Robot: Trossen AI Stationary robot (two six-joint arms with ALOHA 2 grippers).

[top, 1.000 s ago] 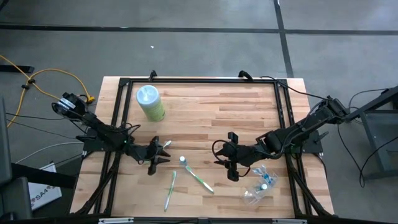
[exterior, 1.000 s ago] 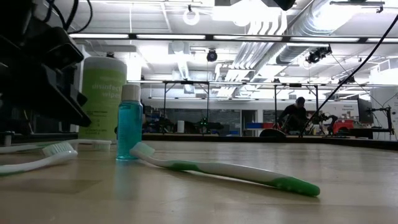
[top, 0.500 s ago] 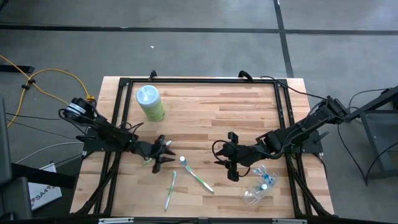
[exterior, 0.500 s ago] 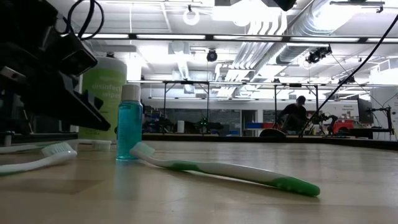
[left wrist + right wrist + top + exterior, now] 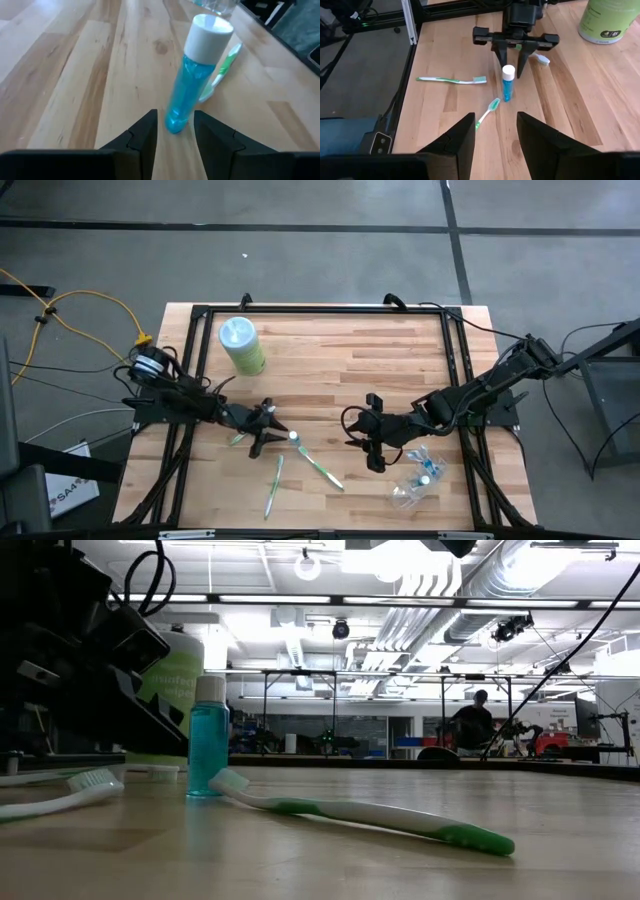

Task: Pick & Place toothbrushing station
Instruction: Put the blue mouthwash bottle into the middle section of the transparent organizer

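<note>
- The left gripper (image 5: 268, 431) sits low over the left half of the table, its fingers (image 5: 142, 137) spread apart with nothing between them; the small blue tube (image 5: 192, 75) stands just ahead of the fingertips, close but not clearly touched.
- In the right wrist view the same gripper faces the tube (image 5: 507, 83) from behind, one dark finger on each side of it.
- The tube stands upright on its base, white cap on top, long axis vertical; the low view shows it (image 5: 208, 736) beside the dark bulk of the left gripper (image 5: 80, 650).
- A green and white toothbrush (image 5: 360, 812) lies flat just beside the tube, its bristle head next to the tube's base and its handle running away toward the right.
- A second toothbrush (image 5: 452, 79) lies flat on the wood nearer the table's front edge, well apart from the tube.
- The right gripper (image 5: 374, 444) hovers near the middle of the table, fingers (image 5: 455, 141) apart and empty, facing the tube.
- A clear plastic cup (image 5: 418, 480) lies tipped over near the front right corner, with something blue inside it.
- The table (image 5: 340, 370) is pale wood planks inside a black frame; a pale-green canister (image 5: 241, 346) stands toward its back left.
- Beyond the table is a large workshop with ceiling lights, and a person (image 5: 472, 725) sits far off.
</note>
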